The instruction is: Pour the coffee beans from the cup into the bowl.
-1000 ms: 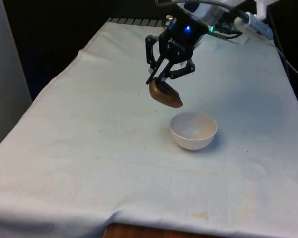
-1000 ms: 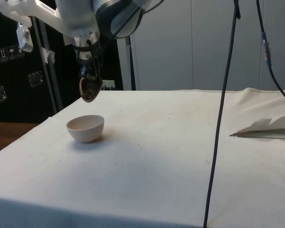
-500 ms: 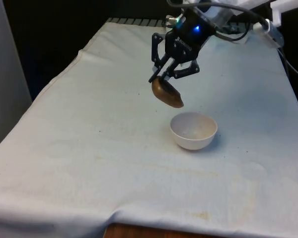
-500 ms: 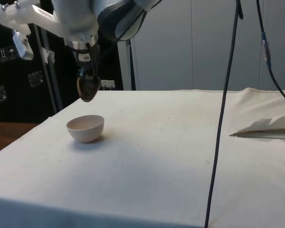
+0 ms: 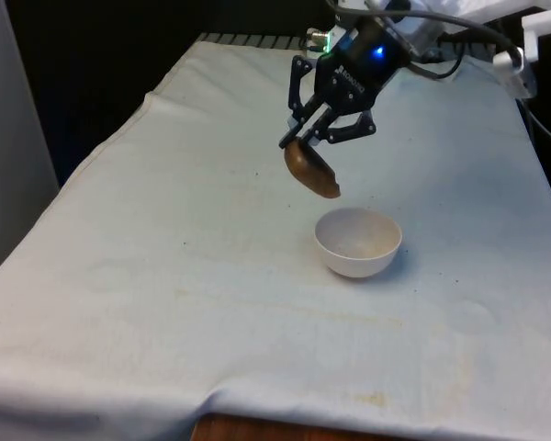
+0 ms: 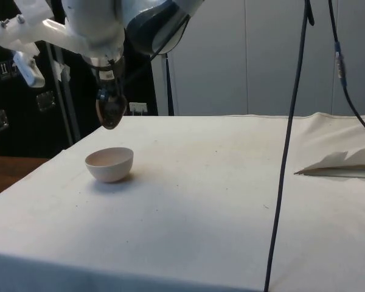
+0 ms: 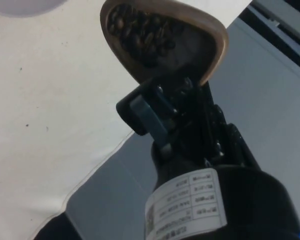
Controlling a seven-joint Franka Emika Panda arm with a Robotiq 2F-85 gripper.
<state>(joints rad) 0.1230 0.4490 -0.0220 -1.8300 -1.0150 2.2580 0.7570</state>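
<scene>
The gripper is closed on the rim of a brown cup and holds it up in the air, above the table. The cup is tipped over on its side. In the wrist view the coffee beans sit inside the cup, piled down toward its low edge. The white bowl stands on the cloth, below the cup and a little toward the front view's right. In the side view the cup hangs over the bowl with a clear gap between them. The bowl looks empty inside, and no beans can be seen falling. So the picking up and lifting is done, and the tipping has begun. The pouring itself is not done yet. I think the cup has to come more over the bowl and tip further so the beans slide out.
</scene>
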